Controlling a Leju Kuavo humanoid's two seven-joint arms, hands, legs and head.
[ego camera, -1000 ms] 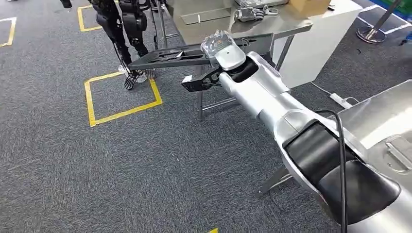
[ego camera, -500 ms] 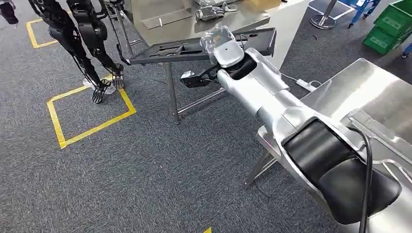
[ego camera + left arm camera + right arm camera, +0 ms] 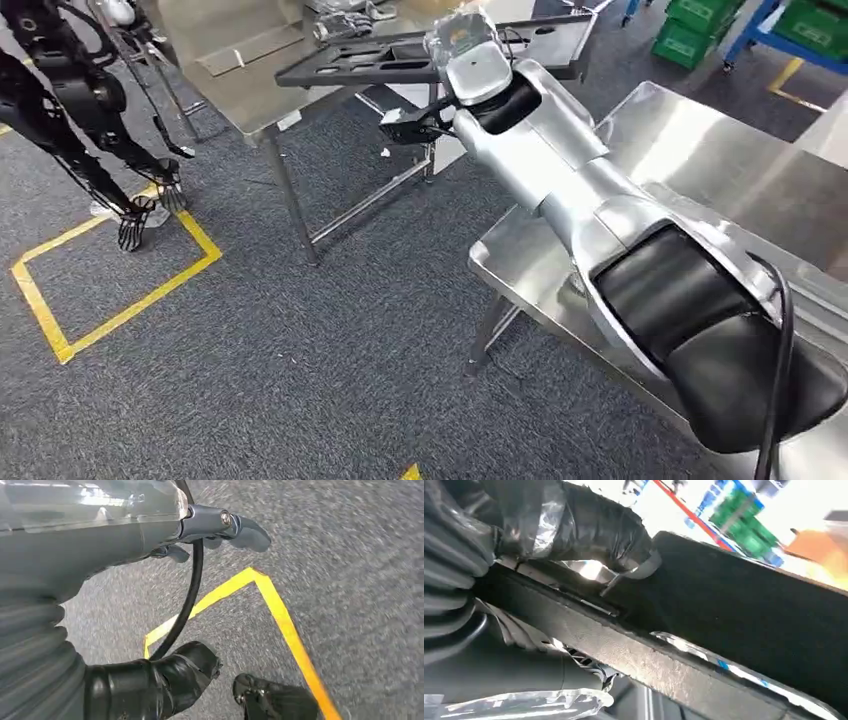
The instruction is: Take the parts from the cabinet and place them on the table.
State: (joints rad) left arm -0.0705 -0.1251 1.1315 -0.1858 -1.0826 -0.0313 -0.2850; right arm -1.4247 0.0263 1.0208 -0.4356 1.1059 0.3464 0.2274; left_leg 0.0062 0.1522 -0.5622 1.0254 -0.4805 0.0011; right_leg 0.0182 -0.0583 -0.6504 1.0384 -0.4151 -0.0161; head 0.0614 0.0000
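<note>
A long flat black part [image 3: 350, 62] with cut-outs is held out ahead of me, above the carpet. My right hand [image 3: 462, 45], wrapped in clear plastic, grips it near its middle. In the right wrist view the hand [image 3: 574, 525] clamps the edge of the black part [image 3: 734, 610], thumb on top. A steel table [image 3: 700, 160] stands close on my right, under my right arm. My left hand [image 3: 220, 527] hangs over the carpet with its fingers apart, holding nothing.
A second steel table [image 3: 240, 70] carrying metal pieces stands behind the held part. A black humanoid robot [image 3: 70, 110] stands at the left, beside a yellow floor square [image 3: 110, 280]. Green crates [image 3: 700, 30] sit at the far right.
The camera has turned right, so the whole scene slid left and the near steel table came further into view. My right hand still holds the black part.
</note>
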